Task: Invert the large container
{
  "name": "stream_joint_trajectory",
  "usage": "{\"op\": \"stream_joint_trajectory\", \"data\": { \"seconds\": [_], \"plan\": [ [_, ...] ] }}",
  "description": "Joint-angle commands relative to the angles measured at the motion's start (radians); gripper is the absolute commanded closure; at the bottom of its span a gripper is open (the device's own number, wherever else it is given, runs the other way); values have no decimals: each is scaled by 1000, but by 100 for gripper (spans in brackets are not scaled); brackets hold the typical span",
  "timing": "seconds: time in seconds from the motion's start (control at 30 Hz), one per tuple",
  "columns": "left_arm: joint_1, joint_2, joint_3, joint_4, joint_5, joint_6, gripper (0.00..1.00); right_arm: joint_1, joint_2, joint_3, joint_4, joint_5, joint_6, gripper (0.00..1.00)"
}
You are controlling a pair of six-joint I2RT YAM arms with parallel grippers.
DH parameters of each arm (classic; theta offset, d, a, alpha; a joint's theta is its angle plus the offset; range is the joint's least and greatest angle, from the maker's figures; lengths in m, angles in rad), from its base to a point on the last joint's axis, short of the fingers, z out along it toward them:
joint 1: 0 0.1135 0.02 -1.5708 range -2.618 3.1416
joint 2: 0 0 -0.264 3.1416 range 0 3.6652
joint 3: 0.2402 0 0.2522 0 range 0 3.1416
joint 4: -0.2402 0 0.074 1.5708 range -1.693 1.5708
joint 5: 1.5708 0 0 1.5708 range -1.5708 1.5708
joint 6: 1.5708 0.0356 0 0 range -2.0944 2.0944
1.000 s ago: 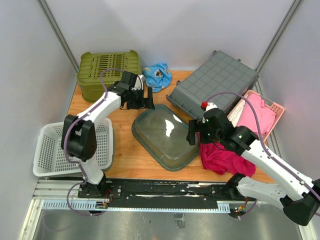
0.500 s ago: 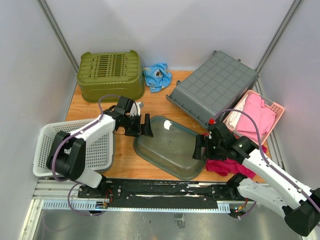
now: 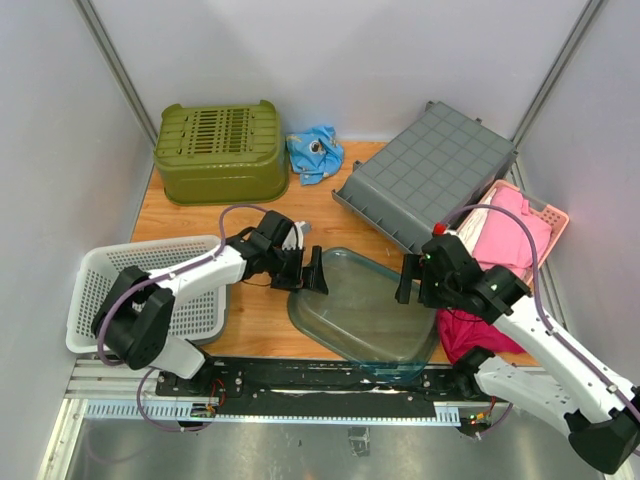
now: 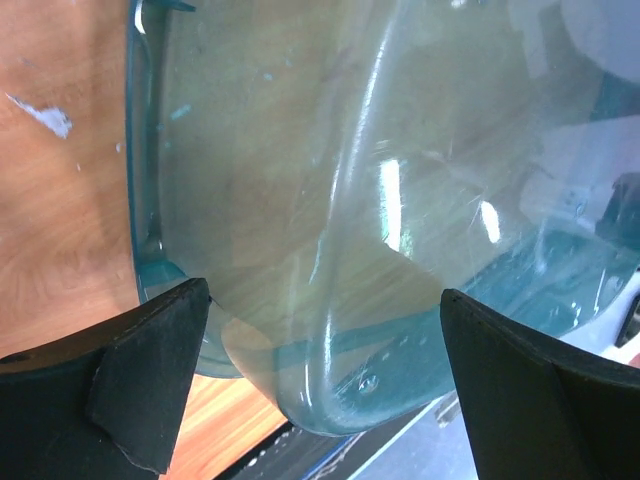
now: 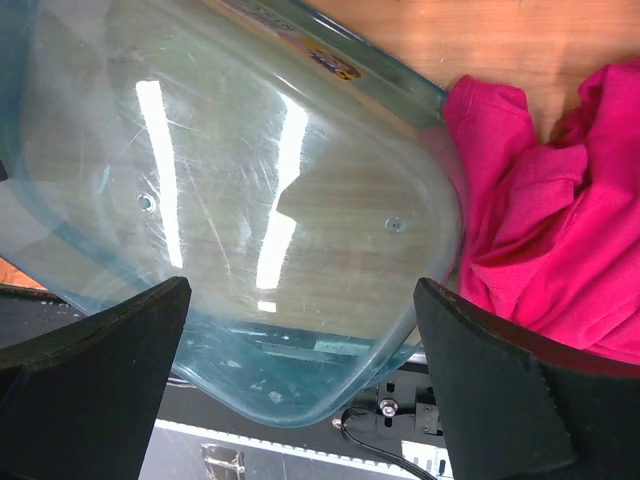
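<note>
Table: wooden top (image 3: 175, 215) inside pale walls. I read clock directions from its centre in the top view, with 12 as the far side.
White basket (image 3: 110, 295): at 9 o'clock by the left edge, not involved.
Green crate (image 3: 218, 150): at 11 o'clock, well apart from the work.
Left gripper (image 3: 310, 272): at the 9 o'clock rim of the clear tub (image 3: 365, 312). Its wrist view shows both fingers (image 4: 150, 385) spread wide with the tub wall beyond them. I log it as released, clamping nothing.
Clear tub: this is the large container. It sits at 6 o'clock, lying low and slanted between the two grippers. Its near corner overhangs the front rail (image 3: 300, 378). Both wrist views show its rounded outer shell, with wood visible through the plastic.
Right gripper (image 3: 408, 280): at the tub's 3 o'clock rim. Its fingers (image 5: 90, 350) are likewise wide apart, with nothing pinched.
Magenta cloth (image 3: 470, 330): at 4 o'clock. I cannot tell whether it touches the tub's right side or lies just beside it.
Step in hand: in my judgement, the close of the flip. The tub appears mouth-down or nearly so, and both grippers are unclenched.
Next move: first confirm that the rim sits flat. Then nudge the tub toward 12 o'clock, off the overhang. Lift both arms straight clear without catching the rim or dragging the cloth.
</note>
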Motion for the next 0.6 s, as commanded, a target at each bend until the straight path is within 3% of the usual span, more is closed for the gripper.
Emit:
{"op": "stream_joint_trajectory", "data": {
  "seconds": [0.0,0.27,0.43,0.57],
  "plan": [
    [-71,51,-6,156,82,-134,1,-15,-3,20,-37,56,-13,4],
    [-106,119,96,173,26,-170,1,-15,-2,20,-48,-15,-62,6],
    [-106,124,98,115,0,-143,1,-16,-57,-50,-256,80,82,5],
    [-106,123,76,103,-7,-133,1,-17,-91,-133,-270,66,201,3]
  ]
}}
